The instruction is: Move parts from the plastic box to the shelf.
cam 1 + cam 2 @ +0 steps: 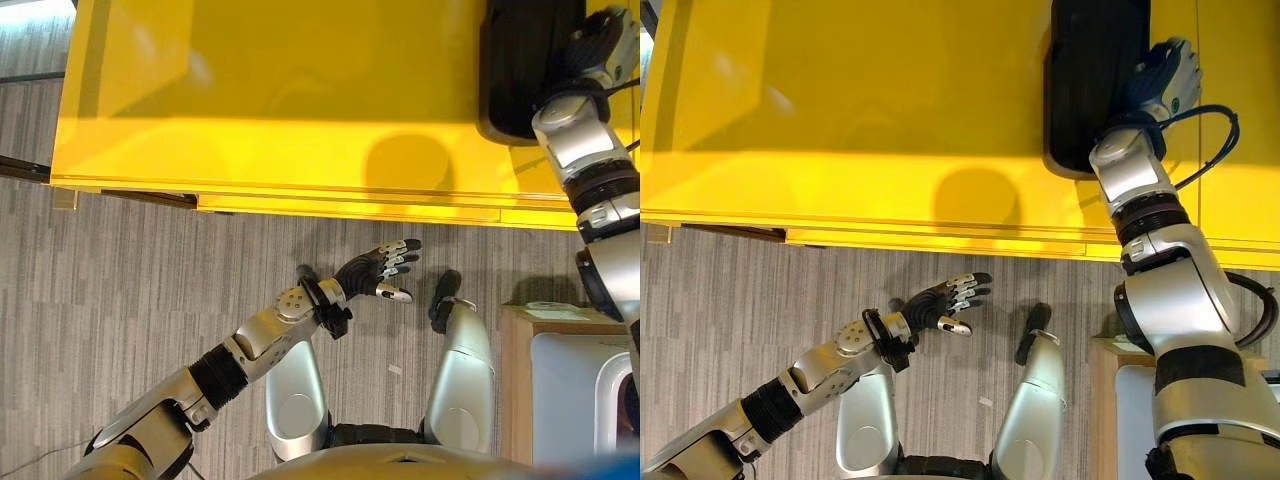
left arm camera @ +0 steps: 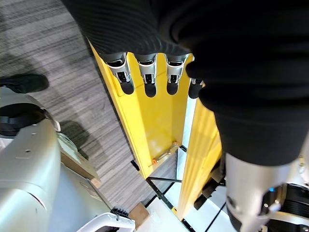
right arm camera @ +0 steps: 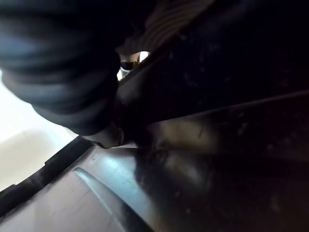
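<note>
Right hand (image 1: 1165, 72) on black ribbed plastic part (image 1: 1095, 70), far right on yellow shelf (image 1: 840, 120); grip indeterminate. Left hand (image 1: 945, 302) released, fingers straight, over grey floor (image 1: 730, 300).

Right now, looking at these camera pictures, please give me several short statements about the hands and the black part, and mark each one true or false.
1. The black part lies on the yellow shelf. True.
2. The right hand is at the black part's side, up on the shelf. True.
3. The left hand holds a second black part. False: it holds nothing and hangs over the grey floor, in front of the shelf.
4. The left hand's fingers are curled into a fist. False: they are straight or relaxed, so the hand is open.
5. Whether the right hand's fingers grip the part is plain to see. False: the pictures do not show them well enough to tell.
</note>
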Tool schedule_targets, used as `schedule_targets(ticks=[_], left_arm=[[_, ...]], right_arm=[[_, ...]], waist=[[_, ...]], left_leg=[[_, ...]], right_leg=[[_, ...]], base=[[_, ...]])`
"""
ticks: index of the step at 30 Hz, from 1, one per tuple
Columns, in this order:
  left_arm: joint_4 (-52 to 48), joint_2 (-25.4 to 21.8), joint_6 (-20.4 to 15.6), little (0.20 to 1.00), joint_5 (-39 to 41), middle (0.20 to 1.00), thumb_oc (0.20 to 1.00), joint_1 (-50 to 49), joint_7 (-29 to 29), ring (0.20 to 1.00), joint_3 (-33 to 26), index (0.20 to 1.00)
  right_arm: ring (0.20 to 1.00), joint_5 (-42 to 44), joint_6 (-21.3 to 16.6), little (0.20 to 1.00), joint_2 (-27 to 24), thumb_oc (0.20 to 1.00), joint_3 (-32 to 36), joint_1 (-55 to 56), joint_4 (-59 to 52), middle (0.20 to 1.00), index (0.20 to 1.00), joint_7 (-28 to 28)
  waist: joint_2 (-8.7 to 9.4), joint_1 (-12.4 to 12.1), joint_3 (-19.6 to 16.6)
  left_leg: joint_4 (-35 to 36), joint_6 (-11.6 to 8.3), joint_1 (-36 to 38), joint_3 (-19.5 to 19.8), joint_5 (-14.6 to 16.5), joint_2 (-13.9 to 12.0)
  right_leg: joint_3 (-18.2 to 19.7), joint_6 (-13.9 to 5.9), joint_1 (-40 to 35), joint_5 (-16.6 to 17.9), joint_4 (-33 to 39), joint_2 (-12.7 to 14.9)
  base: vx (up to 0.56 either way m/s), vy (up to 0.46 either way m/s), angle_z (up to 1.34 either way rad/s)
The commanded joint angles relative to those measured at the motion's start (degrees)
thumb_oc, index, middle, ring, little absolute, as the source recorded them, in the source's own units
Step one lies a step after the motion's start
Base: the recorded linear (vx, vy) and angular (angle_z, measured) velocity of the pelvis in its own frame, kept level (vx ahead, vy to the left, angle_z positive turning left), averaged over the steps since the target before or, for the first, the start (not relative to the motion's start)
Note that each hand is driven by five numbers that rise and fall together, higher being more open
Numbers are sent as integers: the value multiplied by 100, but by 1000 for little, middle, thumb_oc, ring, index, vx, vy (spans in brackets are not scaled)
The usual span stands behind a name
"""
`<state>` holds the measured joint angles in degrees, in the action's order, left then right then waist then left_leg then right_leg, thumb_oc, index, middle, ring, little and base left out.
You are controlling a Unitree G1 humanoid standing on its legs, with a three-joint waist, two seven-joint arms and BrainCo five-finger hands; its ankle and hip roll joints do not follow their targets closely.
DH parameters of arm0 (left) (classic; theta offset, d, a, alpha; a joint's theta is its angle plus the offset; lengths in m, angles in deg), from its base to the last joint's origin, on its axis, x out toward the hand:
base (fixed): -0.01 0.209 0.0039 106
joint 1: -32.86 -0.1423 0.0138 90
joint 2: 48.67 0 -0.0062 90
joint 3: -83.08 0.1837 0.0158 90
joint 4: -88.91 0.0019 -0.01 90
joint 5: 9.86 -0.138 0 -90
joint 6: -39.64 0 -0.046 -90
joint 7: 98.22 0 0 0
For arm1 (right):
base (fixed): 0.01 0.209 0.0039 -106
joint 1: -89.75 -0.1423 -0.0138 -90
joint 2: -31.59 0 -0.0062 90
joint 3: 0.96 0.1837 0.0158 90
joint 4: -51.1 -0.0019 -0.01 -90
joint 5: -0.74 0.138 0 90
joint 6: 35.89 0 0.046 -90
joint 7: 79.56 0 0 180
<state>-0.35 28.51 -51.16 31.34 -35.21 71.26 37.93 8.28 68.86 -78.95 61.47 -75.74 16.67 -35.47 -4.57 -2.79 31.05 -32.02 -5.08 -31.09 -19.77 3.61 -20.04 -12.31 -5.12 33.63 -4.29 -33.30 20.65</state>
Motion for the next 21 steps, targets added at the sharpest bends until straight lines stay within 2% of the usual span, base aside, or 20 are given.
schedule_targets(ticks=[1,5,16,21], left_arm=[[-833,-79,-282,1000,-7,1000,1000,-175,-74,1000,156,1000],[-910,-133,-88,1000,-202,1000,1000,-241,-282,1000,202,1000],[-1042,-303,-182,1000,-283,1000,1000,-197,-211,1000,406,1000],[-1074,-412,-257,1000,-533,1000,1000,-197,-124,1000,385,1000]], right_arm=[[200,-283,-79,200,-171,200,-241,-371,44,200,200,375],[200,-325,-129,200,-288,200,-267,-435,113,200,200,367],[200,-407,-184,200,-491,200,-429,-632,270,200,200,452],[200,-850,-84,200,-604,200,-554,-702,298,200,200,510]], waist=[[-205,-157,-125],[-217,-153,-125],[-228,-142,-125],[-223,-170,-125]], left_leg=[[256,24,134,226,305,304],[277,22,142,196,309,285],[280,29,133,157,325,265],[245,27,84,181,330,244]], right_leg=[[-284,82,28,-1306,-1472,-168],[-298,94,34,-1331,-1479,-163],[-319,107,58,-1370,-1514,-155],[-349,120,78,-1404,-1567,-135]], base=[[0,0,0],[3,-3,1],[0,0,0],[0,0,0]])
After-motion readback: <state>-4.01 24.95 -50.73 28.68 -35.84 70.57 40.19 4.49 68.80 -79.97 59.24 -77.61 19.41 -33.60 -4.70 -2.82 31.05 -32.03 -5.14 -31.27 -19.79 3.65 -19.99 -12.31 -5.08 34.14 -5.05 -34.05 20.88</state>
